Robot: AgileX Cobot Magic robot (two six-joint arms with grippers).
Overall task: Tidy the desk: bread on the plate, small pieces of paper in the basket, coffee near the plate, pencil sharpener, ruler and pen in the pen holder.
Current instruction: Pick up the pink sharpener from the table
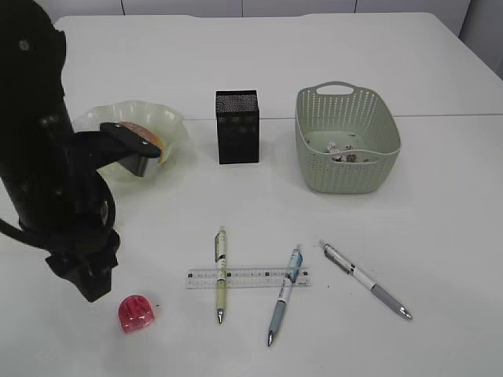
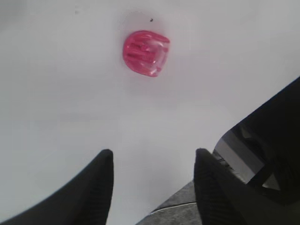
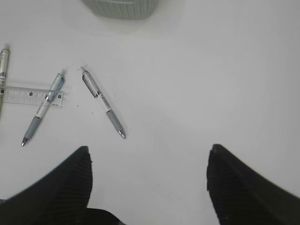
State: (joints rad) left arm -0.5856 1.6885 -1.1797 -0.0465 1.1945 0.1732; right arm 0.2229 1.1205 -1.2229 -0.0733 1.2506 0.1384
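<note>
While bread sits in ruffled pale-green glassy plate (image 1: 177,129) and paper scraps in sage-green perforated basket (image 1: 314,149): three pens, clear ruler (image 1: 247,277), pink sharpener (image 2: 146,52) left on tabletop; coffee unseen; both arms' fingers open, empty.

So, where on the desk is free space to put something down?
Bare patches: right of the grey pen below the basket, and between the pen holder and the ruler. Crowded: the ruler with two pens across it, and the left side by the plate and arm.

floor (image 2: 171,213): grey, textured | wall (image 1: 299,6): pale panels, vertical seams
</note>
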